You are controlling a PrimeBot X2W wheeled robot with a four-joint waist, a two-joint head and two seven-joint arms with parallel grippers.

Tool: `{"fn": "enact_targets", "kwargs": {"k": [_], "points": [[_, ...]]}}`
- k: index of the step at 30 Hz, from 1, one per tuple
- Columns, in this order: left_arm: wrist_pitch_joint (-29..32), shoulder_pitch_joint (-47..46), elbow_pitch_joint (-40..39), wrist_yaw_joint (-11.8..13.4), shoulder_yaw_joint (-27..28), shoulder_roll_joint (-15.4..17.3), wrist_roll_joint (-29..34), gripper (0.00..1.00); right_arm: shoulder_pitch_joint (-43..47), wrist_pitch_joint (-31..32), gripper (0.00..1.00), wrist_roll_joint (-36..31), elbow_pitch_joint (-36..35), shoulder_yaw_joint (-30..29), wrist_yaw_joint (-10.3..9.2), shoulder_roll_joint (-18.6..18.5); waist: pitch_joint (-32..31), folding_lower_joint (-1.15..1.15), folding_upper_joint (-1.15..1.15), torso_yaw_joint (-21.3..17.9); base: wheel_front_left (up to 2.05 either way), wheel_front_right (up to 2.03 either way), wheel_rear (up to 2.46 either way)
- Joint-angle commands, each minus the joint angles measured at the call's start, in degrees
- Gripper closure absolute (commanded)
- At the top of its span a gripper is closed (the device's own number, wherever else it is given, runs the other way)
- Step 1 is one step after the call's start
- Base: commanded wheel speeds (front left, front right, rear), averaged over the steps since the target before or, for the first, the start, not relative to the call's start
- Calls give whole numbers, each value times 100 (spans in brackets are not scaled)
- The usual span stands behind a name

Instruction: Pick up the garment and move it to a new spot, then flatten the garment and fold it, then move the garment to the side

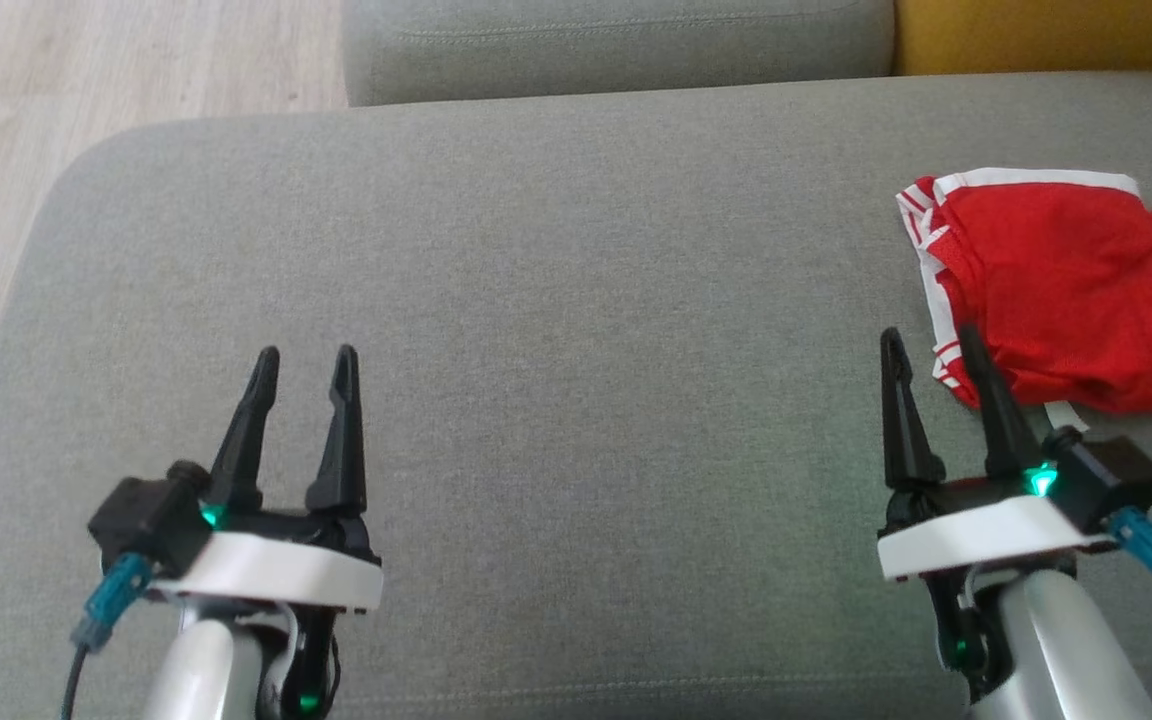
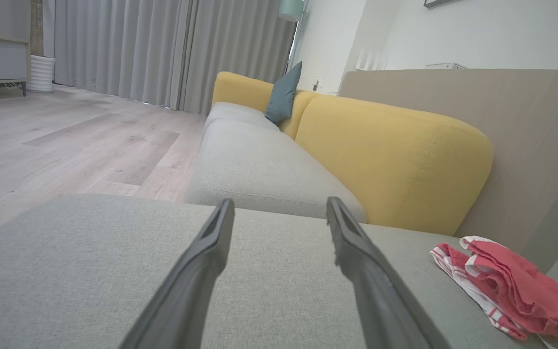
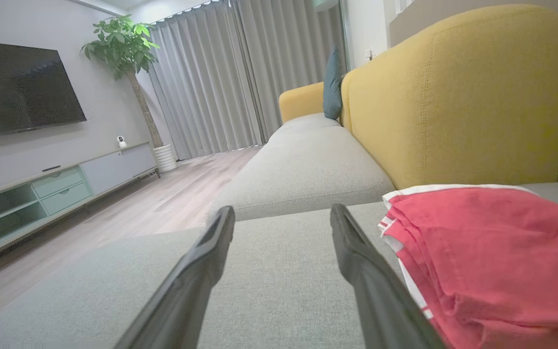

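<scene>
In the head view, the red garment [image 1: 1066, 290] with white trim is lying at the right edge of the frame on the grey seat cushion [image 1: 576, 300], bunched into a loose, layered pile. The left gripper [image 1: 307, 353] at the lower left and the right gripper [image 1: 931, 335] at the lower right are both standing with their fingers spread wide and holding nothing. The right one's outer finger is crossing in front of the garment's striped hem, and I cannot tell whether it is touching the cloth. This layout is fitting two stages equally: a heap waiting to be picked up, or a roughly folded piece already set to the side. Either way, the care is lying with that right finger, since a careless sideways sweep would be dragging the hem. The middle of the cushion is offering broad open room, while its rounded left edge is dropping to the wooden floor [image 1: 86, 70] at the upper left. In the left wrist view, the left gripper [image 2: 280, 203] is showing its parted fingers over bare cushion, with the garment [image 2: 506, 286] well apart at the lower right and the yellow backrest [image 2: 390, 160] walling off the right. In the right wrist view, the right gripper [image 3: 283, 211] is gaping empty, and the garment [image 3: 492, 252] is lying just beside its right finger, filling the lower right.
</scene>
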Motion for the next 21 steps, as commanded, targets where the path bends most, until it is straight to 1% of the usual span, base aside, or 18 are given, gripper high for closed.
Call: {"fn": "enact_targets", "kwargs": {"k": [1,12,21], "points": [[-32,-109,-207,38,164,43,86,0,-78,-71,0,1,-152,158,37,27,-19,0,0,-10,0,0,0],[-32,-20,-306,95,229,43,0,0,-3,-76,0,36,-326,158,37,28,-35,0,0,12,0,0,0],[-32,38,-496,4,252,43,-47,0,28,-77,0,79,-391,157,37,28,-47,0,0,30,0,0,0]]}}
